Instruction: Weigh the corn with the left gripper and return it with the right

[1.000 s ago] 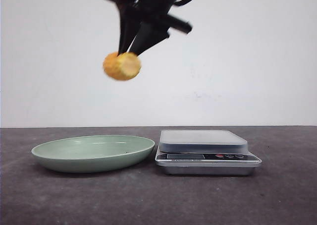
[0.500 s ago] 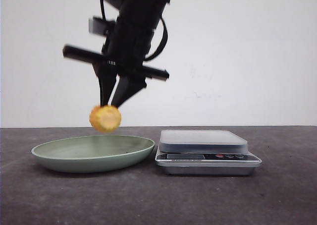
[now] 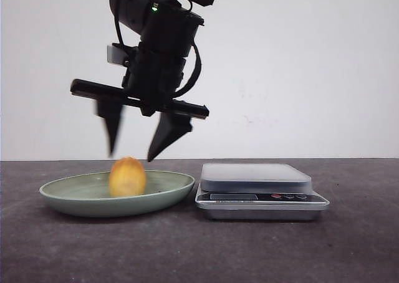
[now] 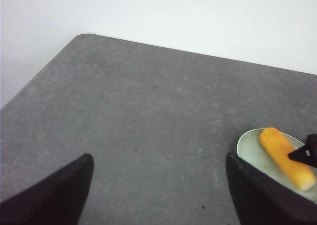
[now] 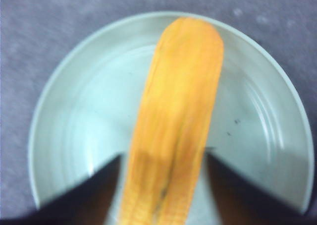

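While the right claw (image 3: 131, 147) is hanging wide open and empty over the corn (image 3: 128, 176), seemingly lying in the green plate (image 3: 65, 196), lifting straight up is wisest.

A gray desk (image 4: 148, 126) with a rounded far corner meets a white wall in the left wrist view. The left claw (image 4: 158, 195) hangs with its two dark fingers (image 4: 54, 195) spread wide, nothing between them. At the frame's edge, corn (image 4: 287, 157) lies in a pale green plate (image 4: 250, 145), a dark tip of the other claw (image 4: 308, 153) just above it.
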